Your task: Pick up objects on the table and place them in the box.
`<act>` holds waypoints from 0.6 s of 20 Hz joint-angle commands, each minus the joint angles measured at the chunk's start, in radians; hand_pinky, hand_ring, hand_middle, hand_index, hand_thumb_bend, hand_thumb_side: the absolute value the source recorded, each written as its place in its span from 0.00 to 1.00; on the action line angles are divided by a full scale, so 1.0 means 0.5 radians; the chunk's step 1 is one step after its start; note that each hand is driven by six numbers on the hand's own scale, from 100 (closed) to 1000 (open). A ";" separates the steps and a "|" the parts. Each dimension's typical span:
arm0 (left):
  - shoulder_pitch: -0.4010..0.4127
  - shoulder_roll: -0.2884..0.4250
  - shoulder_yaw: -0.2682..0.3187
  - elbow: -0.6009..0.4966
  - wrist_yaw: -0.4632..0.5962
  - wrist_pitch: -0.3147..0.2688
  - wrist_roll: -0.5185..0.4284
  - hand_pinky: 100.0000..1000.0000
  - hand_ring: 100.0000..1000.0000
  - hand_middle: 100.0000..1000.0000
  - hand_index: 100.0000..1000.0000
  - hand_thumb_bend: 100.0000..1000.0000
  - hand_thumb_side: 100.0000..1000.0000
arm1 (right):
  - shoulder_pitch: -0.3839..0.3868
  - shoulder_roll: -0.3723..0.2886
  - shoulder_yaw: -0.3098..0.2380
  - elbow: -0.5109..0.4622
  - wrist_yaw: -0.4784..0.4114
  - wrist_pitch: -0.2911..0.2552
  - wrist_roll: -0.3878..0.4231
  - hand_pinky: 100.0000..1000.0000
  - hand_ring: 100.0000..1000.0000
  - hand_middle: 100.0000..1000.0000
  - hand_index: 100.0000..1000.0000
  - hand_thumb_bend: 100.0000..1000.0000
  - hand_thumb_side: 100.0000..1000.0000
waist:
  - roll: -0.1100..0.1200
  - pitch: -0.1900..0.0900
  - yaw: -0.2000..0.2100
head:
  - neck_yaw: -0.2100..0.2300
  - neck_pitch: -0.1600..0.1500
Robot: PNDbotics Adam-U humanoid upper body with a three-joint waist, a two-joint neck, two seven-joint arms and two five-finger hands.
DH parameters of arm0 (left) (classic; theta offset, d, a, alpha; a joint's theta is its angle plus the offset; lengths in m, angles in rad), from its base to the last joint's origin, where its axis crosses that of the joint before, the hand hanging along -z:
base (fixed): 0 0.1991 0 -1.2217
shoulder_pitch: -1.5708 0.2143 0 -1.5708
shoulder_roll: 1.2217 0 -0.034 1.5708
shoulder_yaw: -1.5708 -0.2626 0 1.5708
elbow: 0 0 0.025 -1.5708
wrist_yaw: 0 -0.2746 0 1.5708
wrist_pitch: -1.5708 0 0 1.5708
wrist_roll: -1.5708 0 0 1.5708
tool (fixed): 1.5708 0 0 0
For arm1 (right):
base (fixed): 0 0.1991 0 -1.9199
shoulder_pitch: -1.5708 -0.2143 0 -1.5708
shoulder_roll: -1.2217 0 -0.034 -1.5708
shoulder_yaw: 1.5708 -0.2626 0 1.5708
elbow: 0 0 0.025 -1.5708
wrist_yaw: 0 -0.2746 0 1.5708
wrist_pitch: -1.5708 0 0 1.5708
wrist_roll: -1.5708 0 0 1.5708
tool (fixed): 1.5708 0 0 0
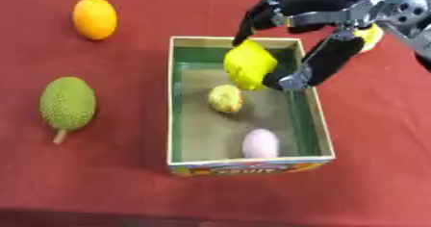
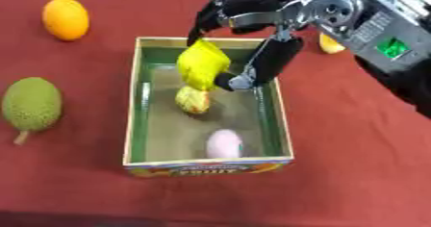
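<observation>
Right hand (image 1: 311, 24) pinches yellow fruit (image 1: 249, 65) above box (image 1: 178, 106).

The table (image 1: 101, 182) wears matt red cloth. On it the box (image 1: 175, 125) looks like printed cardboard, green-lined. Left of the box, a green fruit (image 1: 67, 103) is rough and bumpy; the orange (image 1: 94, 18) beyond is smooth. Above the box, the right hand (image 1: 324, 14) is matt black with silvery metal joints.
</observation>
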 commanded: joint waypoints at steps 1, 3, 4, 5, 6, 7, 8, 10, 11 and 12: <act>-0.018 0.056 0.006 -0.040 0.013 -0.001 -0.002 0.72 0.57 0.55 0.78 0.00 0.48 | -0.023 -0.023 -0.047 0.024 -0.051 0.049 0.023 0.86 0.86 0.82 0.90 0.14 0.28 | 0.016 -0.031 -0.002 | -0.004 0.015; -0.016 0.055 0.007 -0.040 0.014 0.000 -0.002 0.72 0.56 0.55 0.78 0.00 0.48 | -0.021 -0.019 -0.050 0.033 -0.082 0.085 0.018 0.85 0.86 0.82 0.90 0.13 0.27 | 0.021 -0.031 -0.003 | -0.005 0.018; -0.015 0.055 0.007 -0.040 0.015 0.001 -0.002 0.72 0.56 0.55 0.78 0.00 0.48 | -0.019 -0.018 -0.052 0.035 -0.093 0.098 0.014 0.85 0.86 0.82 0.90 0.13 0.27 | 0.023 -0.030 -0.004 | -0.005 0.019; -0.015 0.055 0.007 -0.040 0.015 0.001 -0.002 0.72 0.56 0.54 0.78 0.00 0.48 | -0.017 -0.017 -0.054 0.037 -0.101 0.110 0.010 0.85 0.85 0.81 0.90 0.14 0.27 | 0.025 -0.030 -0.005 | -0.004 0.019; -0.015 0.054 0.007 -0.040 0.016 0.002 -0.002 0.72 0.56 0.54 0.78 0.00 0.48 | -0.015 -0.016 -0.056 0.040 -0.108 0.120 0.006 0.85 0.85 0.81 0.90 0.16 0.27 | 0.027 -0.029 -0.006 | -0.004 0.020; -0.015 0.054 0.007 -0.040 0.016 0.002 -0.003 0.72 0.56 0.54 0.78 0.00 0.48 | -0.013 -0.013 -0.056 0.046 -0.114 0.129 0.004 0.84 0.85 0.81 0.90 0.16 0.27 | 0.029 -0.029 -0.007 | -0.004 0.020; -0.015 0.053 0.007 -0.040 0.016 0.003 -0.003 0.72 0.56 0.54 0.78 0.00 0.48 | -0.011 -0.010 -0.055 0.055 -0.123 0.138 0.003 0.84 0.85 0.80 0.89 0.17 0.28 | 0.030 -0.028 -0.008 | -0.005 0.022; -0.015 0.052 0.007 -0.040 0.018 0.004 -0.004 0.72 0.56 0.54 0.78 0.00 0.48 | -0.010 -0.004 -0.055 0.074 -0.136 0.161 -0.002 0.83 0.84 0.79 0.88 0.12 0.30 | 0.032 -0.027 -0.008 | -0.007 0.024; -0.015 0.052 0.007 -0.040 0.018 0.004 -0.004 0.72 0.56 0.54 0.78 0.00 0.48 | -0.010 -0.001 -0.053 0.082 -0.143 0.175 -0.009 0.82 0.83 0.78 0.87 0.07 0.29 | 0.033 -0.026 -0.008 | -0.008 0.025; -0.015 0.052 0.007 -0.040 0.019 0.004 -0.005 0.72 0.56 0.54 0.78 0.00 0.48 | -0.010 0.003 -0.049 0.091 -0.151 0.191 -0.015 0.82 0.83 0.78 0.87 0.02 0.28 | 0.034 -0.026 -0.007 | -0.009 0.026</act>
